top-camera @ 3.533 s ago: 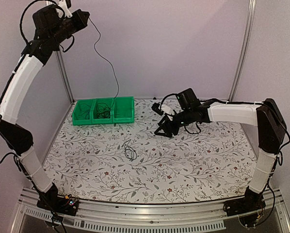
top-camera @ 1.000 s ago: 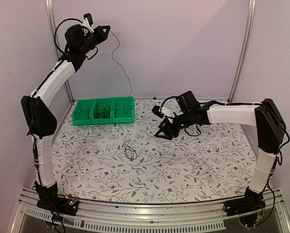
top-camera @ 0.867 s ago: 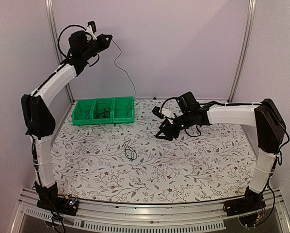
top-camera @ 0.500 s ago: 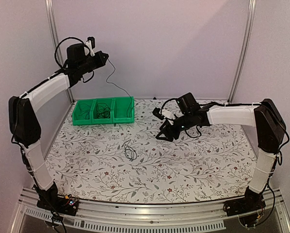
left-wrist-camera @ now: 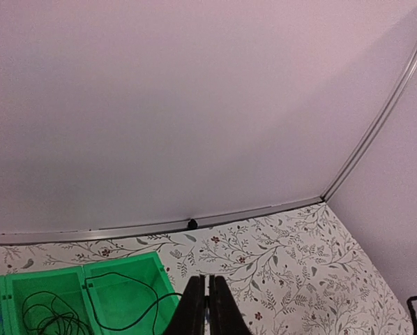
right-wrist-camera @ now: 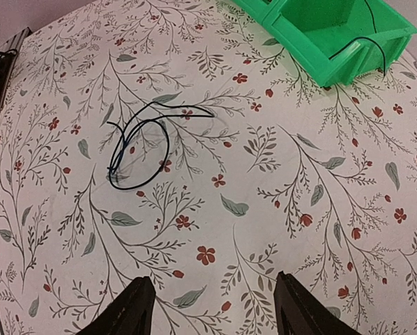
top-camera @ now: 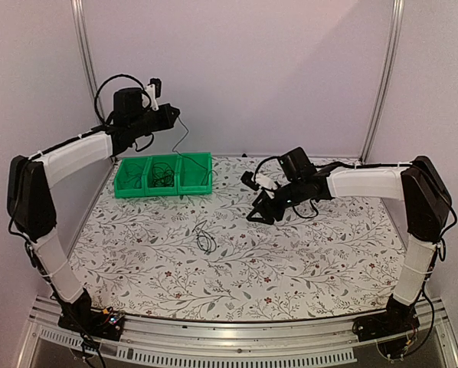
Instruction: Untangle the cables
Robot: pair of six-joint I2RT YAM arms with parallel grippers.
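Apparently binning one separated cable.
The left pincer (top-camera: 171, 115) pinches a cable (top-camera: 184, 143) trailing into the green bin (top-camera: 164, 190) at 6 o'clock; next, probably release. The spread right pincer (top-camera: 260, 214) hovers, with a loose cable (top-camera: 204, 236) at its 8 o'clock.

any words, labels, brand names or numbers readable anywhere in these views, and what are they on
None: no word, number or logo can be read in any view.
The green plastic three-compartment bin, floral-print table cover, thin black cables and white-and-black robot arms show no markings.
The small circuit board with coloured lights at the left arm's base is too small to read.
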